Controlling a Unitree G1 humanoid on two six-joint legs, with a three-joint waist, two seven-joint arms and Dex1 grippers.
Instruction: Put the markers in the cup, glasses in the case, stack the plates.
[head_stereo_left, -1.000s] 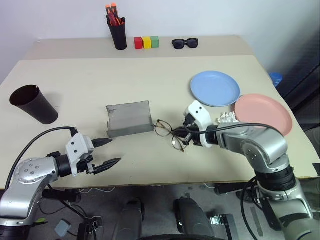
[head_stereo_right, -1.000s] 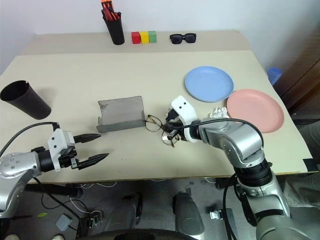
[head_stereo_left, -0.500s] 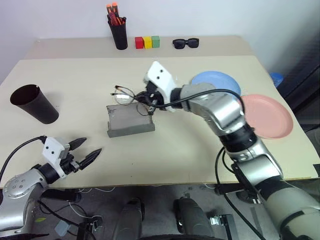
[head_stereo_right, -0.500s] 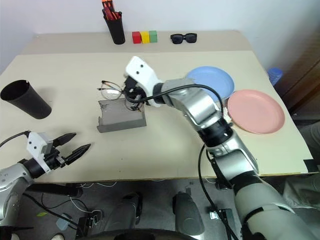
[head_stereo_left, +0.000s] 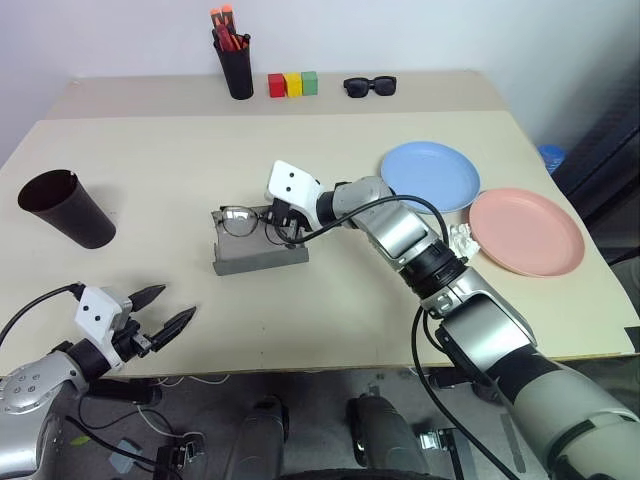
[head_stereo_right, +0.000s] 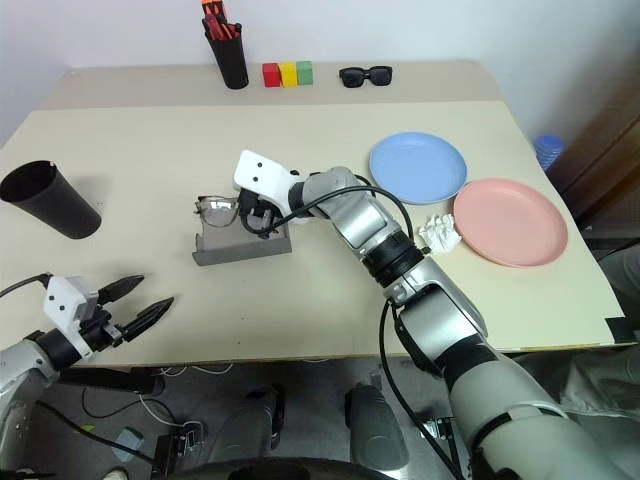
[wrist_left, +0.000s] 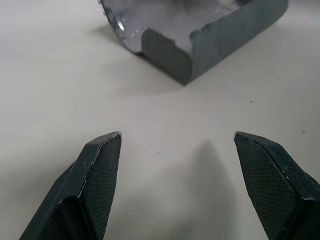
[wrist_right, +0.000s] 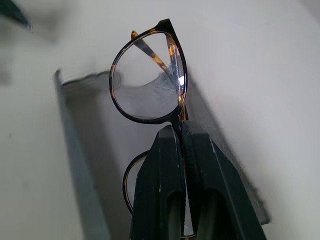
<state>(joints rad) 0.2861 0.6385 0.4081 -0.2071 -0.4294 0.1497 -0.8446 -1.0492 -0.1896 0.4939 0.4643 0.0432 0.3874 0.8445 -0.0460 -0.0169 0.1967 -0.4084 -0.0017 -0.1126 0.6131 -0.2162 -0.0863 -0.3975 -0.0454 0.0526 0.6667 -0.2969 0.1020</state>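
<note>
My right gripper (head_stereo_left: 273, 228) is shut on the bridge of the thin round-lensed glasses (head_stereo_left: 238, 220) and holds them in the open grey case (head_stereo_left: 262, 256) at mid-table. In the right wrist view the glasses (wrist_right: 149, 80) hang past the closed fingertips, over the case's (wrist_right: 80, 150) floor. My left gripper (head_stereo_left: 166, 309) is open and empty at the table's front left edge, with the case (wrist_left: 215, 35) ahead of it. At far left stands the dark cup (head_stereo_left: 62, 207). To the right lie the blue plate (head_stereo_left: 430, 177) and the pink plate (head_stereo_left: 527, 231), side by side. The markers are in the pen holder at the back edge.
A black pen holder (head_stereo_left: 238, 68) with orange-capped markers, coloured blocks (head_stereo_left: 292, 84) and black sunglasses (head_stereo_left: 370, 87) line the back edge. A crumpled white scrap (head_stereo_left: 460, 238) lies beside the pink plate.
My right gripper lifted the glasses off the table right of the case, swung them left over it and lowered them in. My left gripper drew back to the front left edge.
</note>
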